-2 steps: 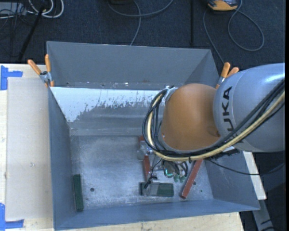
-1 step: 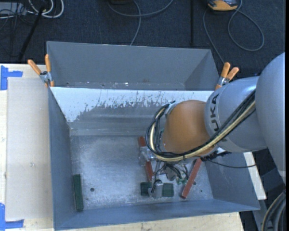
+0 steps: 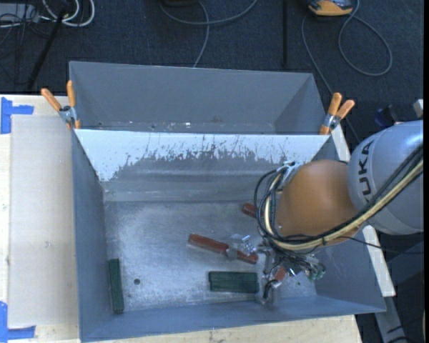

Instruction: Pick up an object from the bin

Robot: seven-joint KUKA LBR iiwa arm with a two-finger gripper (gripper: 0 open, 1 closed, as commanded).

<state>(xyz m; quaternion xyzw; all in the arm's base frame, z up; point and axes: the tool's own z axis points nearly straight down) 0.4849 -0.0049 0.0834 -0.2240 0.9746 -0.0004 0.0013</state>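
Observation:
My gripper (image 3: 269, 286) is low in the bin's front right part, its fingers reaching down beside the right end of a dark green rectangular block (image 3: 233, 282) that lies flat on the floor. Whether the fingers touch the block is unclear. Just behind the block lies a reddish-brown bar, with one of my gripper's shiny fingers over it. Another reddish-brown piece (image 3: 249, 209) pokes out from under the arm's orange cover further back.
A second dark green bar (image 3: 115, 285) lies along the left wall near the front left corner. The arm with its orange cover and cables hangs over the bin's right side, hiding the floor there.

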